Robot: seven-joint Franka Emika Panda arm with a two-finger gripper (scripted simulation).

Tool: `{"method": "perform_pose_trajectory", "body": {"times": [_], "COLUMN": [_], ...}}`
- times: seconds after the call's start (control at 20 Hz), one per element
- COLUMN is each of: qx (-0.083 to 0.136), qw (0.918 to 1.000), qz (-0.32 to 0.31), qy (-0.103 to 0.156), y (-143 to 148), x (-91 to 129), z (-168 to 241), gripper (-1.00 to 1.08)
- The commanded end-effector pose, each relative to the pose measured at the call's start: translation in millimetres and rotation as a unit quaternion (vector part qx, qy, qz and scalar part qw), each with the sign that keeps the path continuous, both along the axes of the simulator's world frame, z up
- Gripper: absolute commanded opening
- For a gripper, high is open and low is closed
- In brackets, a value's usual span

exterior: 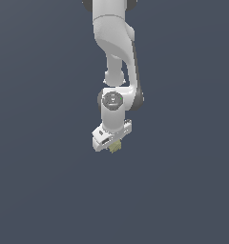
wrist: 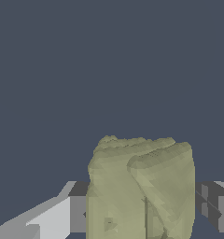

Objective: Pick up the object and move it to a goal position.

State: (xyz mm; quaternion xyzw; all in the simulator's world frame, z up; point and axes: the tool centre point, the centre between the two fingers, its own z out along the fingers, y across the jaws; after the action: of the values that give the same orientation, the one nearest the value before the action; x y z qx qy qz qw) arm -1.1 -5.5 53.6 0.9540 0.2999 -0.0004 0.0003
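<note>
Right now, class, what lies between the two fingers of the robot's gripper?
The olive-yellow block lies there, filling the space between the gripper's fingers. The wrist view shows it best; in the exterior view it peeks out below the white hand.

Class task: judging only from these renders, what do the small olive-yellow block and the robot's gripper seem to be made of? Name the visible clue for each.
Olive-yellow block: matte, lumpy and mottled, with no highlights. It looks like foam, sponge or rough clay, but a simulator render leaves that open.

Gripper: smooth white casing with flat, even shading, suggesting moulded plastic or painted metal. The fingers beside the block look grey and dull, possibly rubber-like pads.
</note>
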Motion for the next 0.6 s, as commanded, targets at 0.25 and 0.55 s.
{"method": "perform_pose_trajectory", "body": {"times": [0.25,0.55], "qx": [0.0,0.0], "qw": [1.0,1.0], "qz": [0.001,0.001], "qy": [-0.001,-0.001], "y": [61,123], "x": [4,9], "z": [43,88], "gripper": [-1.0,-1.0]}}
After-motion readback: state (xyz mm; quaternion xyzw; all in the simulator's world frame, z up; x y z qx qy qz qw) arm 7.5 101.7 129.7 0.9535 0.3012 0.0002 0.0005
